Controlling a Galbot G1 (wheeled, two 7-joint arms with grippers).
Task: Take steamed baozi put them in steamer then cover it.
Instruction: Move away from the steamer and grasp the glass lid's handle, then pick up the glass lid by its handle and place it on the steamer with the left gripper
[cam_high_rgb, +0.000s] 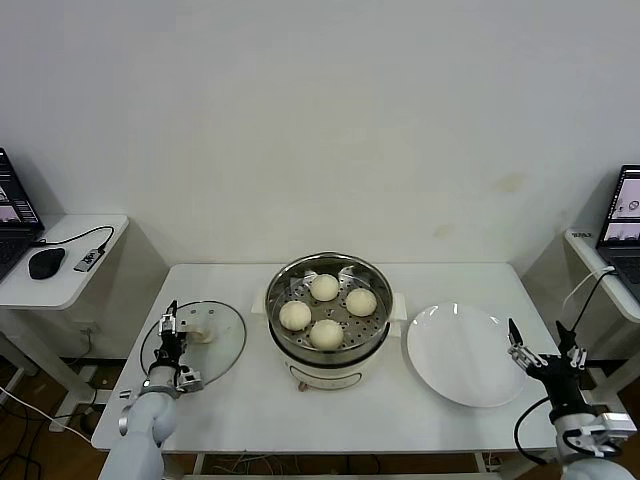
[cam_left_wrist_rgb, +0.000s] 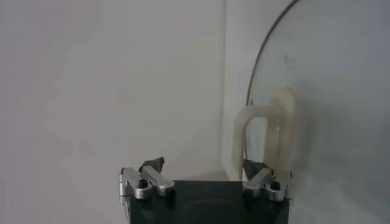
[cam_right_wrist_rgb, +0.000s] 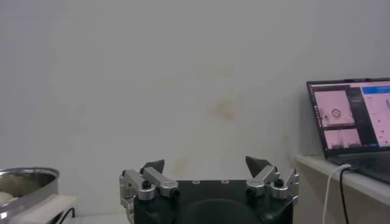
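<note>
white plate (cam_high_rgb: 470, 355): table's right side | computer mouse (cam_high_rgb: 46, 263): left side desk | open laptop (cam_high_rgb: 623, 218): right side desk

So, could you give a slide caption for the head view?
Four baozi sit in the steamer; left gripper at the glass lid.

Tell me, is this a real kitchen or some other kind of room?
Probably a robot test room, not a kitchen. A plain white table holds just a steamer, a glass lid and an empty plate, against a bare wall, with laptops on side desks.
</note>
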